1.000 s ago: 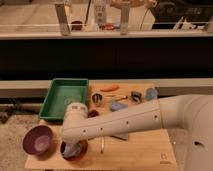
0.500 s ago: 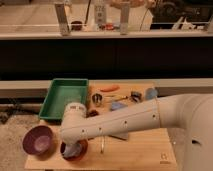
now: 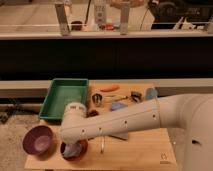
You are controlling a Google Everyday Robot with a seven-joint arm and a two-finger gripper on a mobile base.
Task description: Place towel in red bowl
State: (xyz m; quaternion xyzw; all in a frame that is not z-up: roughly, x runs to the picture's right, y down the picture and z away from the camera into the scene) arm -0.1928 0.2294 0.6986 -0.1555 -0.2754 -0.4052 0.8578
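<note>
The red bowl (image 3: 83, 146) sits at the front left of the wooden table (image 3: 145, 152). My white arm reaches in from the right, and the gripper (image 3: 71, 149) hangs down into the bowl, mostly hidden by the wrist. A bluish-grey shape (image 3: 70, 151) shows inside the bowl under the wrist. I cannot tell whether it is the towel or part of the gripper. A flat grey piece (image 3: 120, 135) pokes out from under the arm at the table's middle.
A purple bowl (image 3: 37, 140) stands left of the red bowl. A green tray (image 3: 65, 97) is at the back left. A can (image 3: 96, 99), a carrot (image 3: 110, 88) and blue items (image 3: 118, 105) (image 3: 151, 93) lie along the back.
The arm has stayed over the red bowl with hardly any shift. Nothing else has moved.
</note>
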